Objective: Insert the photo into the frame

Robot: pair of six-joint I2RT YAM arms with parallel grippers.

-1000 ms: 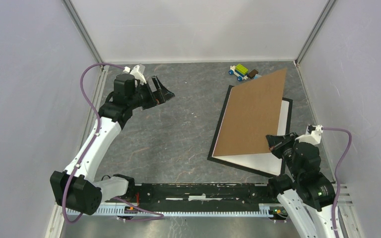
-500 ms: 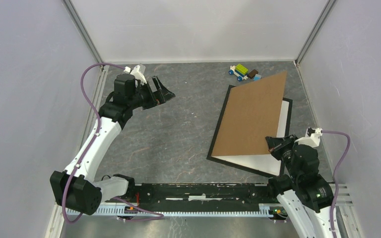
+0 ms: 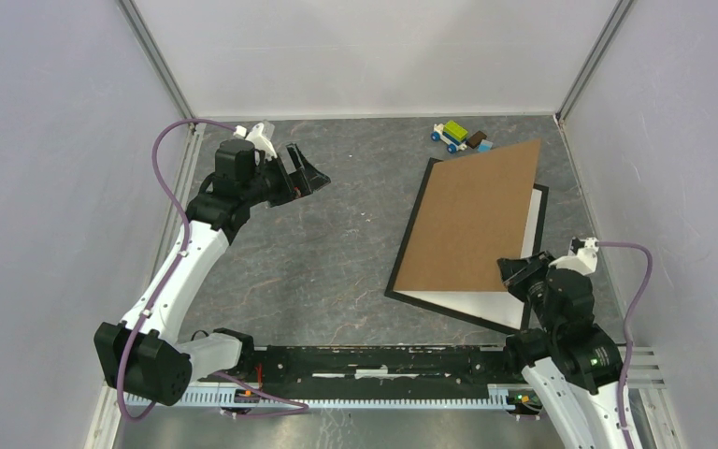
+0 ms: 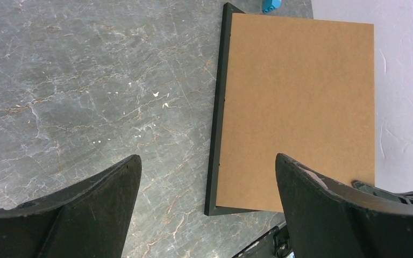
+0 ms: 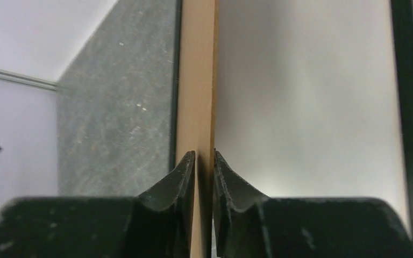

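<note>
**Right gripper at the board edge; board still tilted above the frame.**

The right gripper (image 5: 204,161) straddles the near edge of the board (image 3: 472,220) with its jaws narrow (whether they pinch it or only flank it cannot be told). Compared with a second ago, the board has dropped lower across the frame (image 5: 404,80). The photo (image 5: 306,107) lies inside the frame, white back up, beneath the board. Insertion appears complete; release of the board is judged the step in hand. The left gripper (image 4: 207,157) hangs spread wide above the surface (image 3: 337,234), well apart.
</note>
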